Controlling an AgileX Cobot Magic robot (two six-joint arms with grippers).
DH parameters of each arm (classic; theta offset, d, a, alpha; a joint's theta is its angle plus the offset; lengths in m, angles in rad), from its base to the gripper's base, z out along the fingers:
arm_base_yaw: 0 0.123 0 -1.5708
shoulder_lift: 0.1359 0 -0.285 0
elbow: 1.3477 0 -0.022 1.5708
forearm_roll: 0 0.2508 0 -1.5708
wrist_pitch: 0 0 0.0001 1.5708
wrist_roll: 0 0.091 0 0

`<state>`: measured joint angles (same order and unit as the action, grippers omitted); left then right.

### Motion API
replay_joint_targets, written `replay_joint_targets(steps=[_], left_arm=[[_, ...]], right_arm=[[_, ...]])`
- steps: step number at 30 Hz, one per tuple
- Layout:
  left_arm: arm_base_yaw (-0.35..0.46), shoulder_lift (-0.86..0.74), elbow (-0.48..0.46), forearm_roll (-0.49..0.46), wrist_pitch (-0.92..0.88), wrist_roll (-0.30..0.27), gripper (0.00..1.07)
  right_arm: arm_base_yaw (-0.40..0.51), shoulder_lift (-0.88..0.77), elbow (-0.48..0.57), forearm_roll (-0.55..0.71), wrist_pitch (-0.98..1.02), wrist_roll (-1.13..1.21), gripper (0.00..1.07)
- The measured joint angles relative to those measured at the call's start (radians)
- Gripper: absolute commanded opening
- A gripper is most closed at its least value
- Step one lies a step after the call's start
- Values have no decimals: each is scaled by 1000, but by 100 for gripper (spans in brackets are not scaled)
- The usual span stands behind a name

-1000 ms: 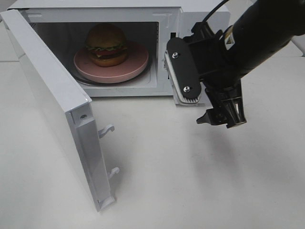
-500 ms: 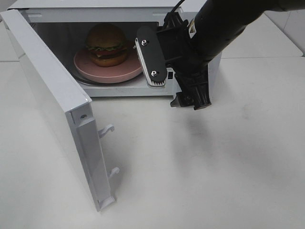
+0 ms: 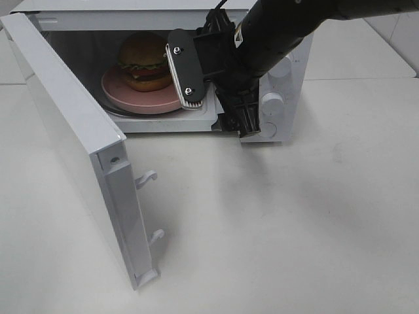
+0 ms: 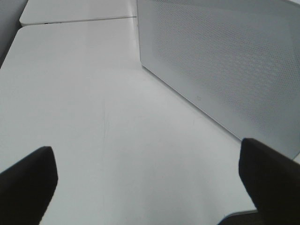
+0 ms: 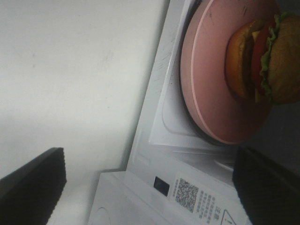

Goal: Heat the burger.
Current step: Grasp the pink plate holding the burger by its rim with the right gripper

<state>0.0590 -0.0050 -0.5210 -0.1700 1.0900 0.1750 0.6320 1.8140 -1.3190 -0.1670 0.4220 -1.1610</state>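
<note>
The burger (image 3: 145,60), with a golden-brown bun, lettuce and a dark patty, sits on a pink plate (image 3: 124,98) inside the open white microwave (image 3: 291,78). In the right wrist view the burger (image 5: 269,56) and the plate (image 5: 211,79) are close ahead. My right gripper (image 3: 242,125) hangs in front of the right edge of the oven opening, next to the control knobs (image 3: 272,101). Its fingers stand wide apart and empty (image 5: 150,173). My left gripper (image 4: 147,164) is open and empty above the table, near the microwave's perforated face (image 4: 225,61). It is out of the high view.
The microwave door (image 3: 72,124) stands swung open to the left, with its two latch hooks (image 3: 147,178) sticking out over the white table (image 3: 275,229). The right arm's black wrist plate (image 3: 185,65) covers part of the plate and the opening.
My right arm has moved left and back toward the microwave, from in front of the control panel to the right edge of the opening. The burger and the door have not moved.
</note>
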Motion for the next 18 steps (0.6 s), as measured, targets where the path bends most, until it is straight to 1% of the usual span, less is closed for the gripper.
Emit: replay_joint_targets(steps=[6, 12, 16, 17, 18], left_arm=[[0, 0, 0, 0, 0, 0, 98], [0, 0, 0, 0, 0, 0, 98], [0, 0, 0, 0, 0, 0, 98], [0, 0, 0, 0, 0, 0, 98], [0, 0, 0, 0, 0, 0, 98]], right_arm=[[0, 38, -29, -1, -30, 2, 91], [1, 108, -84, -1, -36, 5, 90], [10, 174, -146, -9, -37, 7, 89], [10, 174, -146, -9, -37, 7, 89], [11, 199, -177, -16, -37, 16, 89]])
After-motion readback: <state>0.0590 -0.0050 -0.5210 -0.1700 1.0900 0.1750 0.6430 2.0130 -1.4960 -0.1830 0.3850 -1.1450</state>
